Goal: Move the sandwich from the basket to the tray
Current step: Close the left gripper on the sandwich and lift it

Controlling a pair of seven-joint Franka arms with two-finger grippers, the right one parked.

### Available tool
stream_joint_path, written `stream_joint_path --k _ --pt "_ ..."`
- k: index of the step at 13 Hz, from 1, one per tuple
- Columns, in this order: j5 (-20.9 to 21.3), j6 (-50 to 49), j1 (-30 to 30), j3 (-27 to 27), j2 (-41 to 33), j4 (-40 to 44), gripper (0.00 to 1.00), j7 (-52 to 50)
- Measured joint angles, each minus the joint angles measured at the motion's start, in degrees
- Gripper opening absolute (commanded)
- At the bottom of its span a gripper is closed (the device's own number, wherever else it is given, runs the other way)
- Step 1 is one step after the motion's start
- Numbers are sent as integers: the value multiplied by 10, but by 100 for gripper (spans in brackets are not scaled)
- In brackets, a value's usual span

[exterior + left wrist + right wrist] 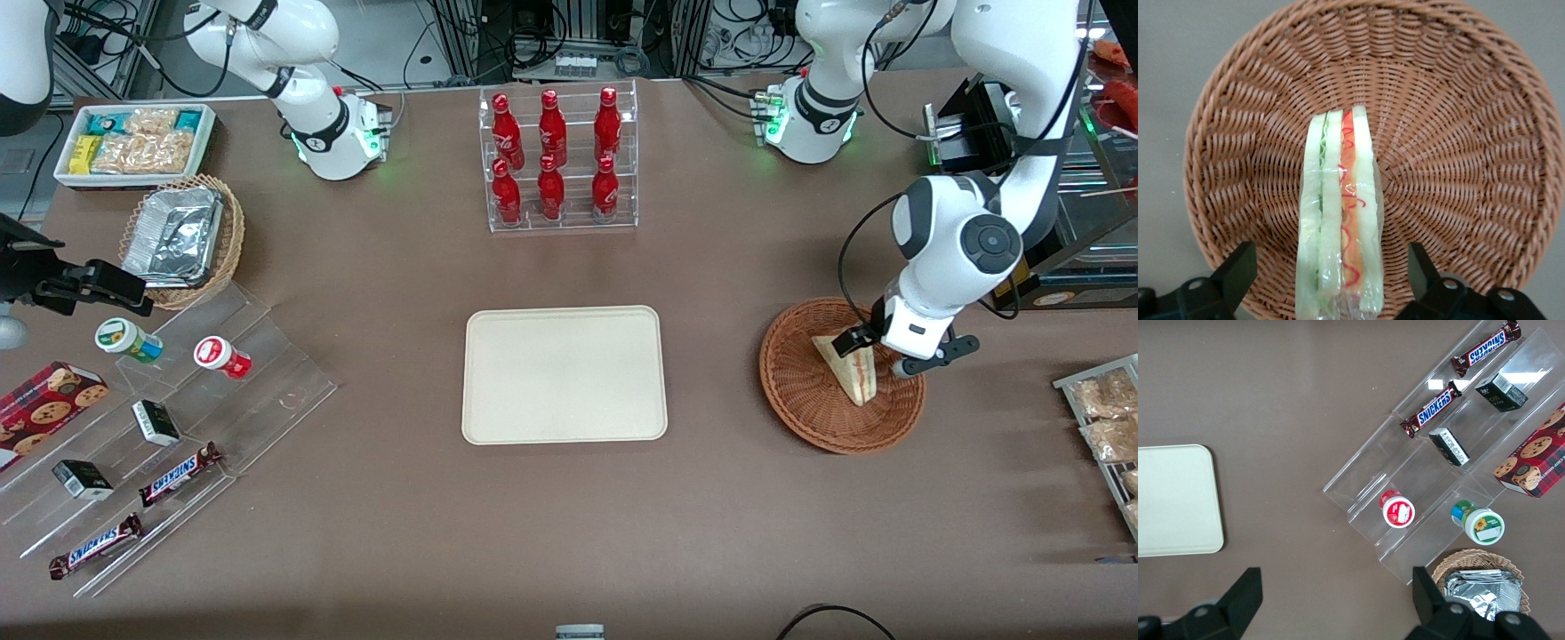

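Nearest the front camera, bare brown table (569, 533) is recorded, with the tray (564, 374) lying flat at mid-table and nothing seen on it; the basket (800, 391) is found well apart from the tray, toward the working arm's end of the table, at about the same nearness to the camera. Within the basket the sandwich (849, 367) is seen standing on edge, its wrapped cut face with red and green filling turned up toward the wrist camera; the wedge is observed resting on the wicker floor near the basket's middle. The gripper (876, 348) is noted lowered over the basket, directly above the sandwich; in the wrist view its fingers (1238, 273) are seen spread wide, one on each flat side of the wedge, clear of the bread; the jaws are therefore released and nothing is held.

The step in hand is judged to be the approach to the grasp; no lift has been made and the sandwich is not yet on the tray. The next move is judged to call for a short descent and a gentle closing across the bread faces, since soft bread in slippery film may be crushed or may slip; a lift clear of the basket rim and a carry to the tray would then be required.
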Motion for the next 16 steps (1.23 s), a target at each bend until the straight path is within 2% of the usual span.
stream_joint_path --k 1,4,12,16 --pt "0 10 0 0 3 -8 83 -1" --pt "0 29 0 0 9 -21 2 -11" --pt "0 33 3 2 12 -6 0 -18" --pt "0 -133 -3 -8 -6 102 0 -18"
